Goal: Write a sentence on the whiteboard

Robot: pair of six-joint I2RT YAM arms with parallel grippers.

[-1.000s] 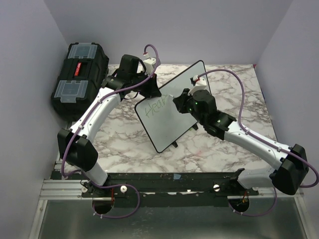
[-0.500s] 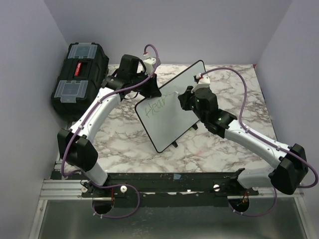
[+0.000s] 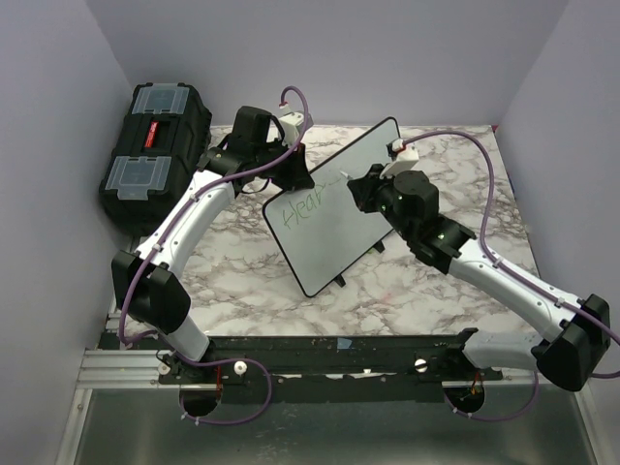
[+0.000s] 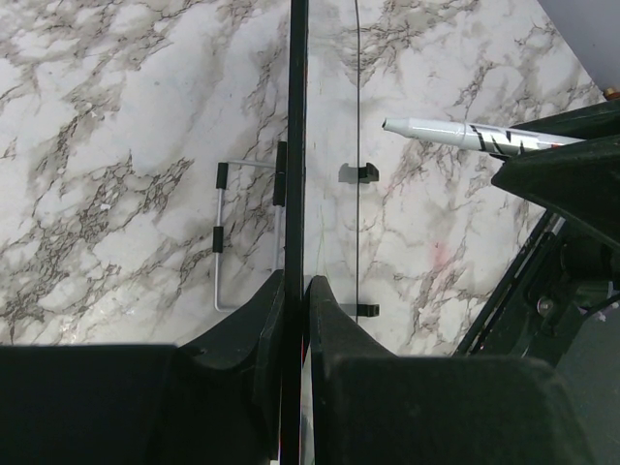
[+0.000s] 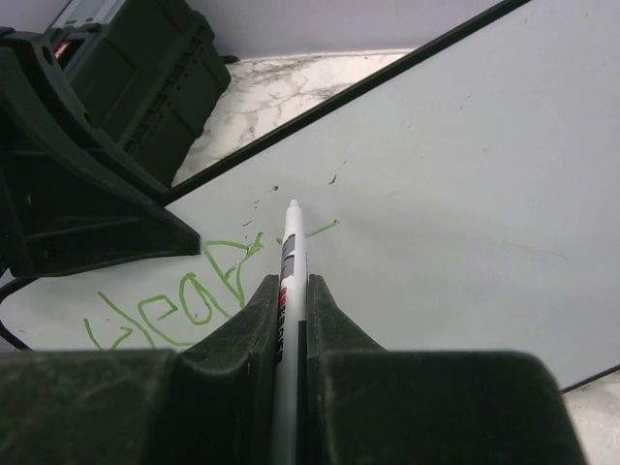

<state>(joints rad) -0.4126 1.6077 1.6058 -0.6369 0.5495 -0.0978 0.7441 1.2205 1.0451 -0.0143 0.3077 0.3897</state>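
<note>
Whiteboard [image 3: 334, 242] center frame, left end effector [image 4: 297, 286] pinching its edge. Right end effector [image 5: 293, 284] clamped on pen [image 5: 291, 237], tip just right of green writing [image 5: 184, 300]. Blank board runs up-right from there, so next letters go that way imo.

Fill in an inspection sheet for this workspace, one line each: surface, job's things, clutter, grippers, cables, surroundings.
Surface: white table with a grey-veined marble pattern.
Job's things: whiteboard stands tilted on its wire stand. The sentence is begun, with one green word near the board's upper left. The marker tip is by the last stroke; contact cannot be told.
Clutter: black toolbox at the far left.
Grippers: left gripper is shut on the whiteboard's edge. Right gripper is shut on the marker.
Cables: purple cables loop along both arms.
Surroundings: plain lilac walls on three sides; nothing else seen.
</note>
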